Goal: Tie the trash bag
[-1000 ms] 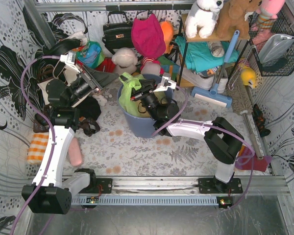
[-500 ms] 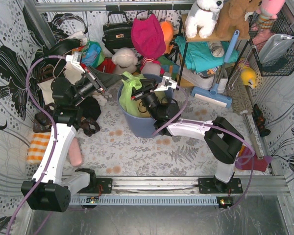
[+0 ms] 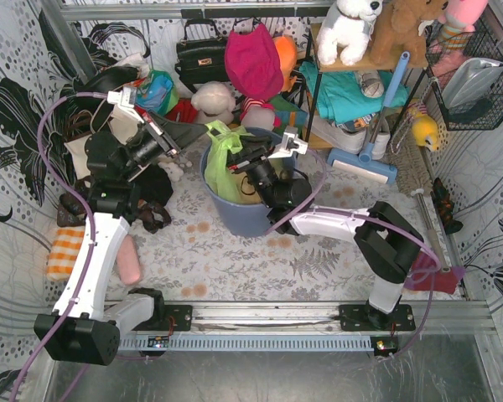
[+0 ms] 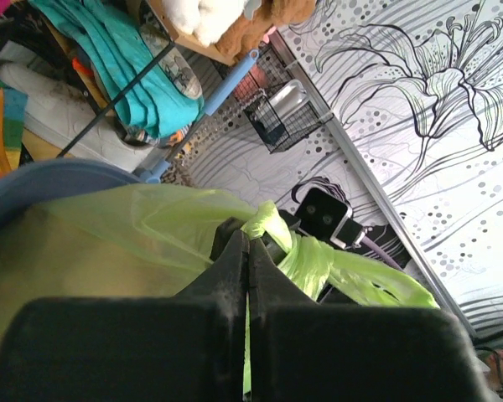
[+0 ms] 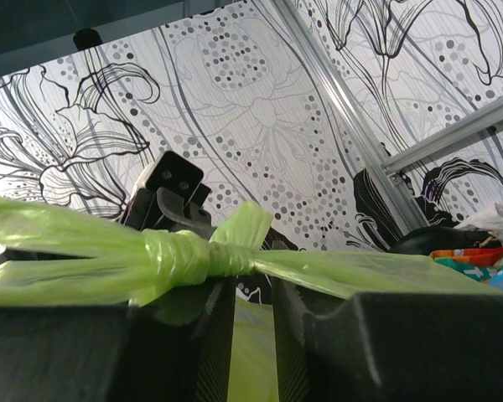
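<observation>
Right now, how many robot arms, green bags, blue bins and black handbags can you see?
Robot arms: 2, the left arm and the right arm
Green trash bag: 1
Blue-grey bin: 1
Black handbag: 1
Total: 5

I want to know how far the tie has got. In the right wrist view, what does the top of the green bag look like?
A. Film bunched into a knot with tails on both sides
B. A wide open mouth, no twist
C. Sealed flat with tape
A: in the right wrist view, the trash bag has its green film bunched into a knot, with tails running out to both sides.
</observation>
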{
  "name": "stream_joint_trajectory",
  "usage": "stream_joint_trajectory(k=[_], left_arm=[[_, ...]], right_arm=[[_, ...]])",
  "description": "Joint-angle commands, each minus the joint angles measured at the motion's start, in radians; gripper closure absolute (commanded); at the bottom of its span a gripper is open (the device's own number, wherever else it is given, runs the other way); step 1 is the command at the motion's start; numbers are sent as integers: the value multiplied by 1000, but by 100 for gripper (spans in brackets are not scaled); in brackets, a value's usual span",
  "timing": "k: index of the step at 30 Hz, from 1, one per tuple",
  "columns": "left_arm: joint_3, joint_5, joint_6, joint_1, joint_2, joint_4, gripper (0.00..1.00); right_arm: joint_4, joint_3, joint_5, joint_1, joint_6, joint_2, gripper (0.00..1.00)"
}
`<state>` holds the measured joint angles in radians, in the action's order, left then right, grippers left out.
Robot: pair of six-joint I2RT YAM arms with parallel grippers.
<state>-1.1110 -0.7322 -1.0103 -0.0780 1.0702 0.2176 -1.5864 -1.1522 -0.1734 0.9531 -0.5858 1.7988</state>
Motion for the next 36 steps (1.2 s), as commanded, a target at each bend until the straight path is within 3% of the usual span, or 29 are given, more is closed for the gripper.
stream_joint_trajectory(k=[1,9,14,24,27,30,33,36], left_arm=[[-42,54,50,0,-15,4,100],[-53,54,63,0,-12,1,100],[-56,51,68,0,-15,0,100],[-53,38,63,0,-13,26,100],[-51,32,60,0,-13,36,100],[-54,16,58,0,-12,53,100],[-60,-8,54,0,-12,82,100],[-69,-24,51,0,-10,109,100]], right_arm=[[-78,63,1,5,-15,-55,75],[-36,148,-7,5,-16,-123,69],[7,223,-16,5,-15,-203,58],[299,317,-19,4,-2,-427,49],[448,335,-14,4,18,-529,49],[717,269,-18,5,71,-641,49],[1053,101,-2,2,175,-691,49],[1326,-142,79,-32,269,-635,49]])
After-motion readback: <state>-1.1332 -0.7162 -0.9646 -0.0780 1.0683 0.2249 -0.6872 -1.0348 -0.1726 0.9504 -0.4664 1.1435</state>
